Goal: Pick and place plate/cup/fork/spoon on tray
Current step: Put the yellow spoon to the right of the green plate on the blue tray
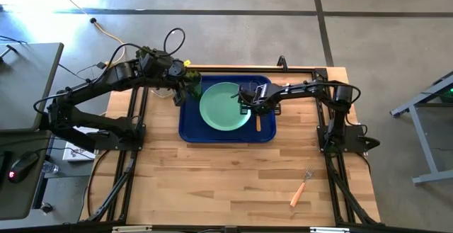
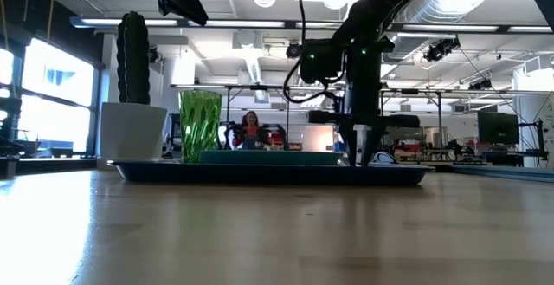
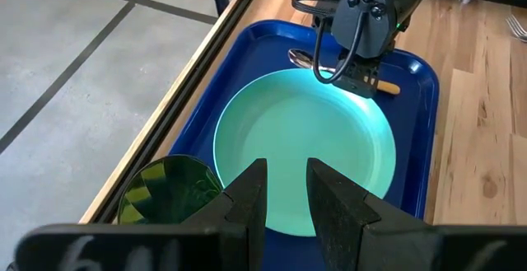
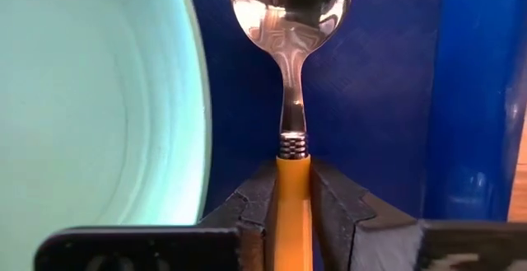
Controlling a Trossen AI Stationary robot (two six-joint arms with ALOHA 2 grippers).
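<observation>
Right tool (image 4: 293, 195) around spoon (image 4: 290, 24) beside plate (image 4: 90, 98)

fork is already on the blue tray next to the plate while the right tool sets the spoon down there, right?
Not quite: the fork is not on the tray. The high view shows it lying on the bare table, near the front right corner. The rest holds: the right tool has the spoon by its handle on the tray beside the plate.
</observation>
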